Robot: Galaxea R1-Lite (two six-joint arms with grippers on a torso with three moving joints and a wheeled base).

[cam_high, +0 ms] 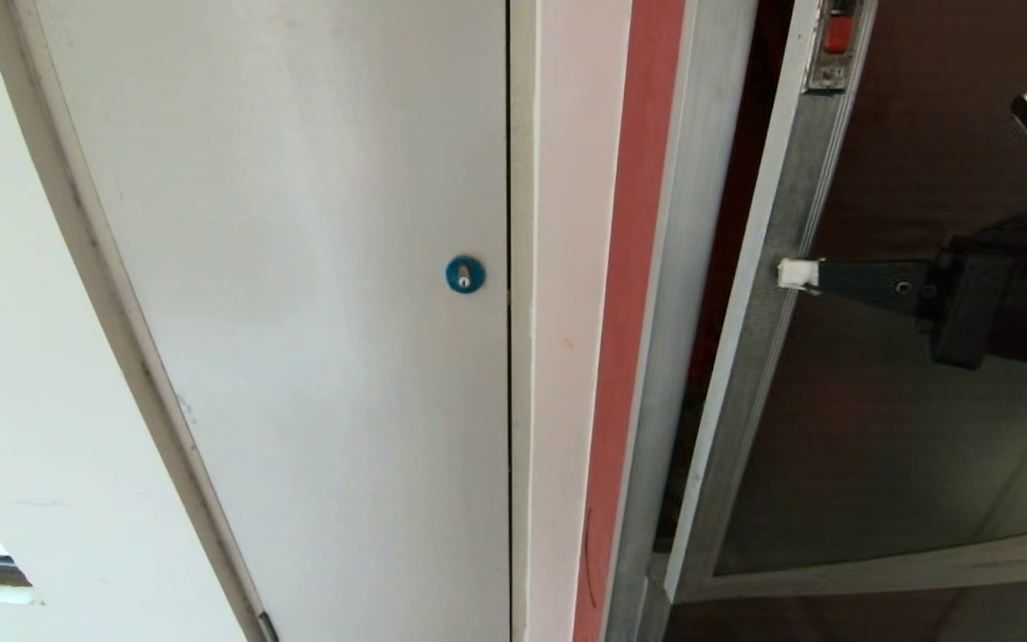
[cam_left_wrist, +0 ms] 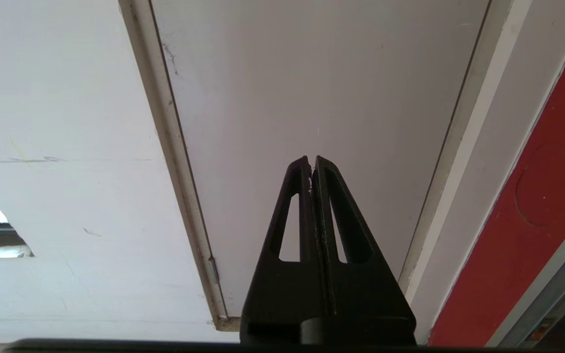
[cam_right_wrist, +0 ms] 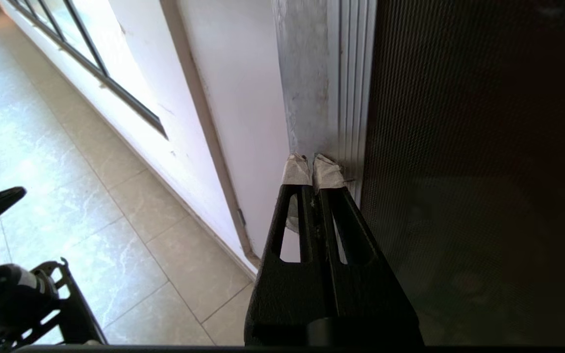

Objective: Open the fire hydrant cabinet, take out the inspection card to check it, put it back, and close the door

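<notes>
In the head view, the door [cam_high: 906,428] of the fire hydrant cabinet [cam_high: 647,294] stands a little way open, with a dark gap between its silver frame and the cabinet's red edge. The right gripper [cam_high: 799,274] reaches in from the right, and its white taped tips touch the silver frame of the door, at the edge next to the gap. Its two fingers are pressed tight together and hold nothing. A small red catch [cam_high: 837,34] sits high up on the door frame, above the gripper. On the far side of the cabinet's red edge from the door is a plain white panel [cam_high: 299,294] with a small blue round lock [cam_high: 464,274]. The inspection card cannot be seen in any view. In the left wrist view, the left gripper [cam_left_wrist: 312,164] points at the white panel [cam_left_wrist: 312,88], well away from the door. Its black fingers are squeezed together with nothing between them. The red side of the cabinet [cam_left_wrist: 532,235] shows beside the panel. In the right wrist view, the right gripper [cam_right_wrist: 312,169] has its taped fingertips [cam_right_wrist: 296,171] clenched together and resting against the silver frame [cam_right_wrist: 321,78] of the door. The dark glass [cam_right_wrist: 478,171] of the door is just beside the fingers. On the other side of the door frame are a white wall [cam_right_wrist: 233,88] and a pale tiled floor [cam_right_wrist: 66,162].
</notes>
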